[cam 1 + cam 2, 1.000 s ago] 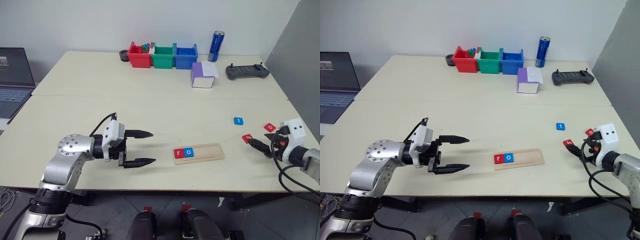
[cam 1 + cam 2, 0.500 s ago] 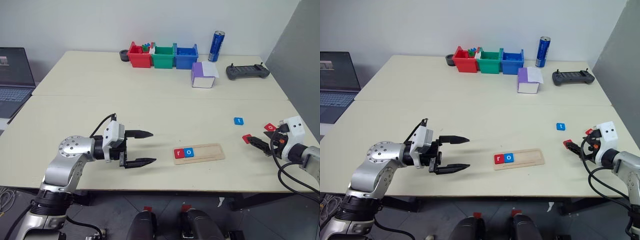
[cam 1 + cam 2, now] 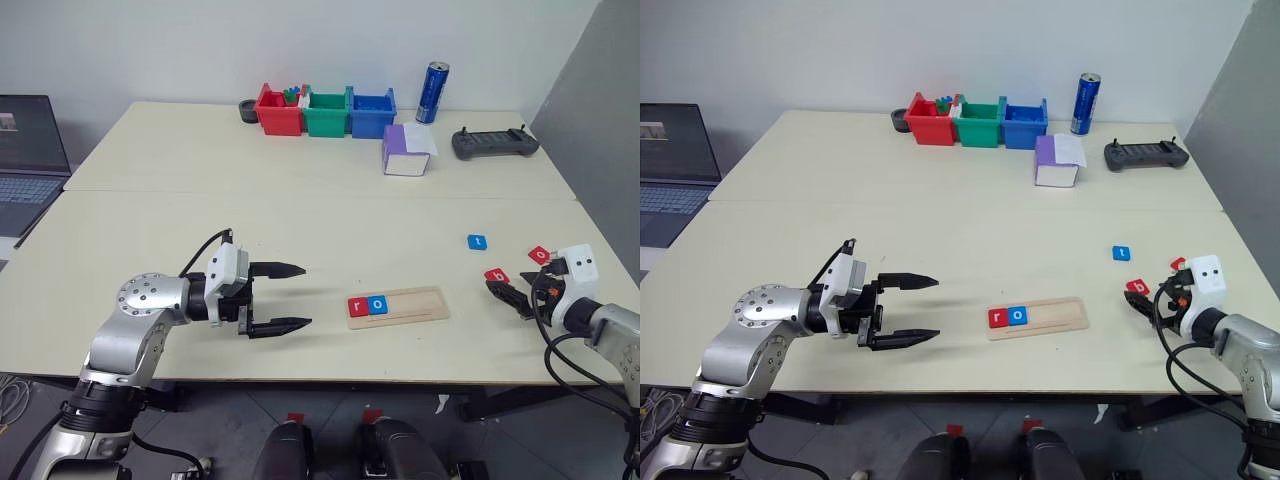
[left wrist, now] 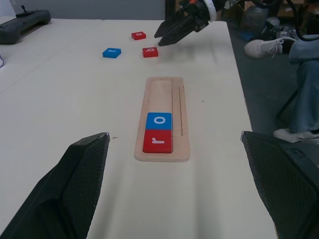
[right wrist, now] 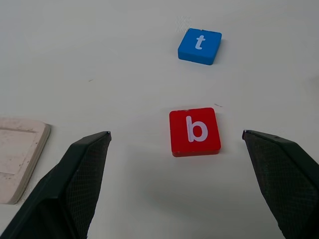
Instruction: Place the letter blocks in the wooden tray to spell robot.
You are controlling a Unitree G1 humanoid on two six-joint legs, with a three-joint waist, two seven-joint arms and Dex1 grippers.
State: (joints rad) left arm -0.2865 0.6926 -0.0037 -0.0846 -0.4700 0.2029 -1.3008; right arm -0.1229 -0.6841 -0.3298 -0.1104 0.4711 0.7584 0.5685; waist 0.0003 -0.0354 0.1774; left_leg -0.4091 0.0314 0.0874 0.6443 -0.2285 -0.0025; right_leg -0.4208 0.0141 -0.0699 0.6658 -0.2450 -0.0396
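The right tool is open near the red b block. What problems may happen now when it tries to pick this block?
1. The red b block lies flat on the table, so the open right tool may slide over it or push it away.
2. The red o block and the blue t block lie nearby; a wide approach might knock them.
3. The wooden tray holds r and o at one end; a tilted placement could shift them.

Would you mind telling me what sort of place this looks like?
Probably a robotics lab or office workspace: plain pale tables, a laptop at one side, a handheld controller, and sorting bins against a bare wall.
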